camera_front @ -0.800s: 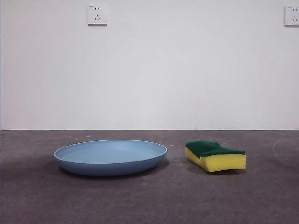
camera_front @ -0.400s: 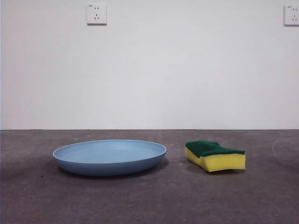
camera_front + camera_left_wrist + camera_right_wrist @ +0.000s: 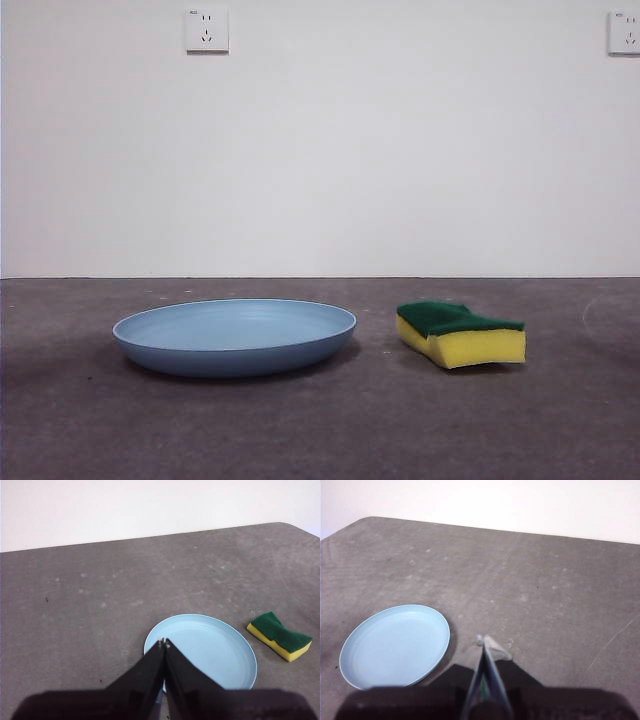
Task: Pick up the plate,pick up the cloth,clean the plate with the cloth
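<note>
Across the dark grey table (image 3: 320, 430) I have nothing in motion yet, and the layout suits a two-arm job: each of the task's things sits under the arm that I judge will take it. Biggest is the plate (image 3: 235, 335), light blue and shallow, lying flat and right way up on the table's left part in the front view, its raised rim free all round for a pinch at the edge. My left gripper (image 3: 164, 642) hangs above the plate's near edge with its two black jaws pressed together, holding nothing; I would have to spread them before coming down on the rim. Just beside the plate, apart from it, lies the cloth (image 3: 461, 334), really a yellow sponge block with its green scouring layer facing up, so a grasp across the wavy sides looks natural. My right gripper (image 3: 484, 641) hovers well above the table with jaws likewise closed and empty; the plate shows off to one side in its view, and the sponge is hidden beneath the jaws there. Neither pick-up has begun, so the whole task remains ahead.
</note>
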Robot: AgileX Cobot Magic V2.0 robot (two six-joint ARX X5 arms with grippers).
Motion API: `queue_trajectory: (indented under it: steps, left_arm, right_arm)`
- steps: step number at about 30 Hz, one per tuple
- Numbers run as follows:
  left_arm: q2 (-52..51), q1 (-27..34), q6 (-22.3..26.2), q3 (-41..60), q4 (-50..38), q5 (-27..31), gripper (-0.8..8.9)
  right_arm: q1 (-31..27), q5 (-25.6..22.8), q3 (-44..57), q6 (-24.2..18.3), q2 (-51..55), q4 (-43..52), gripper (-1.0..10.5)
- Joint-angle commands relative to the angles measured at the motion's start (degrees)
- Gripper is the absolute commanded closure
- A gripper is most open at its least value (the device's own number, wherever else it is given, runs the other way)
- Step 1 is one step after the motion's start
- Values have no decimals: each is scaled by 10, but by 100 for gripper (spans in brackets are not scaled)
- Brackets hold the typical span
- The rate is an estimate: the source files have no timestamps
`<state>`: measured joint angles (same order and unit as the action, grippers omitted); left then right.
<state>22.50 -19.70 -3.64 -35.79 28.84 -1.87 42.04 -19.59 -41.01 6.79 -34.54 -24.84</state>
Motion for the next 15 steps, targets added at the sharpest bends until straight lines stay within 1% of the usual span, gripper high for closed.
queue_trajectory:
  steps: [1, 2, 3, 4, 7, 12, 15]
  left_arm:
    - [0, -2, -2, 1, 0, 2, 816]
    - [0, -2, 0, 1, 0, 1, 816]
    - [0, -2, 19, 1, -2, 4, 816]
    - [-1, -2, 51, 1, -5, 10, 816]
    - [-17, 10, 69, 3, -9, 22, 816]
    - [-50, 61, 78, 34, -23, 15, 816]
    - [-82, 97, 78, 87, -66, 15, 816]
  right_arm:
    - [1, -2, 3, -2, 2, 3, 945]
    - [1, -2, 3, -2, 2, 3, 945]
    - [1, -2, 3, -2, 2, 3, 945]
    - [1, -2, 3, -2, 2, 3, 945]
    - [1, -2, 3, -2, 2, 3, 945]
    - [1, -2, 3, -2, 2, 3, 945]
    - [1, -2, 3, -2, 2, 3, 945]
